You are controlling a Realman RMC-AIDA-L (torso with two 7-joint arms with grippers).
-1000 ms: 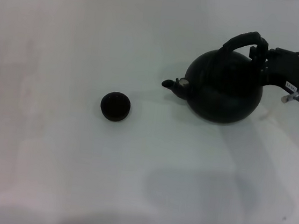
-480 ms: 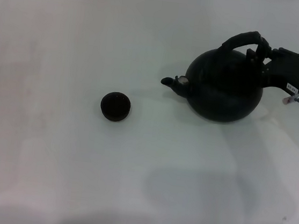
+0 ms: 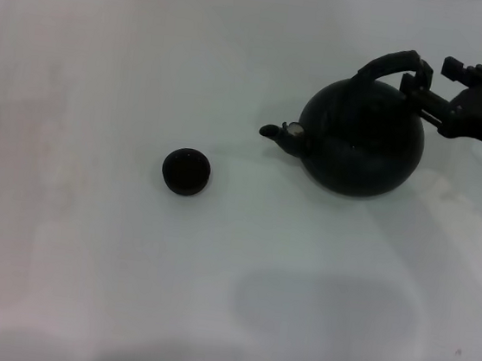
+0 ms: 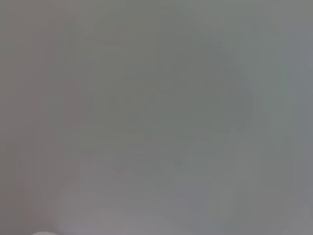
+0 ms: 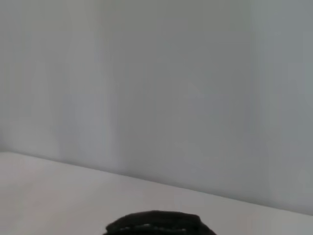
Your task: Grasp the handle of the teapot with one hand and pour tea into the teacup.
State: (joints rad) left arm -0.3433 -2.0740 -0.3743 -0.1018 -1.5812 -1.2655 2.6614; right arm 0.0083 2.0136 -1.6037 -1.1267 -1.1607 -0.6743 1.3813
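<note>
The black teapot point(image 3: 362, 146) stands on the white table at the right of the head view, its spout point(image 3: 274, 134) pointing left toward the teacup point(image 3: 186, 172). The small dark teacup stands alone, well left of the spout. The arched handle point(image 3: 392, 63) rises over the pot. My right gripper point(image 3: 431, 80) is open at the handle's right end, one finger point(image 3: 428, 102) low against the pot's shoulder and the other point(image 3: 467, 71) higher and farther right. A dark curved edge of the teapot point(image 5: 156, 224) shows in the right wrist view. My left gripper is out of view.
The white table point(image 3: 106, 61) stretches around both objects. A soft shadow point(image 3: 322, 312) lies in front of the teapot. The left wrist view shows only a plain grey surface.
The right gripper has drawn back to the right and up from the handle and its fingers have spread. The teapot shifted slightly left early on, then stayed still.
</note>
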